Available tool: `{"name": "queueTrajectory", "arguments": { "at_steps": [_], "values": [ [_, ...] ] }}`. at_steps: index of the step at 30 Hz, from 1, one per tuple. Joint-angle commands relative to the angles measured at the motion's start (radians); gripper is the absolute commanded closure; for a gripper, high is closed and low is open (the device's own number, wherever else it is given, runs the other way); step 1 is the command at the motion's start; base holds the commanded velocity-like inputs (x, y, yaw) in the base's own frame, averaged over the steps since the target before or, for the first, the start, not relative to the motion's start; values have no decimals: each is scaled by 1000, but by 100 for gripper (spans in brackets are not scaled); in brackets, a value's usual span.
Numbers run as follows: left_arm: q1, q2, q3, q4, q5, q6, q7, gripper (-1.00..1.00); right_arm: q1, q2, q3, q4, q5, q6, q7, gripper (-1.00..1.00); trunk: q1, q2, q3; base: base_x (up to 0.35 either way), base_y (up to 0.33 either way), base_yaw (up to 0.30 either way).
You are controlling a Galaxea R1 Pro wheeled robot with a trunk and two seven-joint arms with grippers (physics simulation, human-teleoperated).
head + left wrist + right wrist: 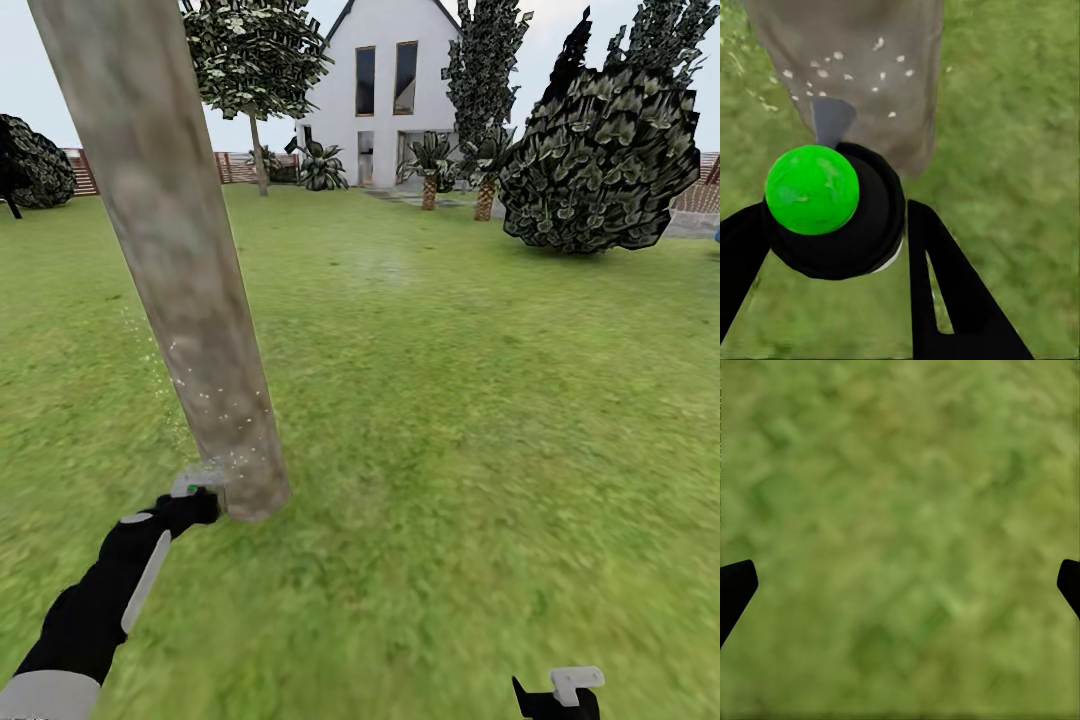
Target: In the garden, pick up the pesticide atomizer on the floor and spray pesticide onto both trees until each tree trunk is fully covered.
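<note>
- Left fingers (832, 232) clenching around the pesticide atomizer (829, 206), green cap and all, right up against the base of the tree trunk (190, 300)
- White pesticide (844, 67) specks dotting the bark low down
- Right fingers (900, 585) hanging spread wide over blurry grass floor (900, 495), gripping nothing

Blurry green grass floor (450, 420), tree trunk (190, 290) rising from it, bush (600, 160) behind

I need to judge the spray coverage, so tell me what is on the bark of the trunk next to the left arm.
White pesticide specks dot the lower mottled grey-beige tree trunk, just above the green-capped black atomizer held in the left gripper. The trunk's far side is hidden.
</note>
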Motion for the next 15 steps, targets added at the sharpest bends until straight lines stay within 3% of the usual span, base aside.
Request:
{"name": "queueTrajectory", "arguments": {
  "at_steps": [1,4,8,10,13,15],
  "values": [
    [0,19,0,27,8,0,-38,100,0,0,0,0,0,0,0,-100,0,0,0,0,0,0],
    [0,34,0,62,7,-2,-79,100,0,0,0,0,0,0,0,-100,0,0,0,0,0,0],
    [-12,35,28,62,8,2,-94,100,0,0,0,1,0,0,0,-100,0,0,0,0,0,0],
    [-20,36,37,55,8,38,-95,100,0,0,0,0,0,0,0,-100,0,0,0,0,0,0],
    [-51,55,76,51,9,77,-95,100,0,0,0,0,0,0,0,-100,0,0,0,0,0,0],
    [-72,84,84,49,11,95,-96,100,0,0,0,1,0,0,0,-100,0,0,0,0,0,0]
  ]
}}
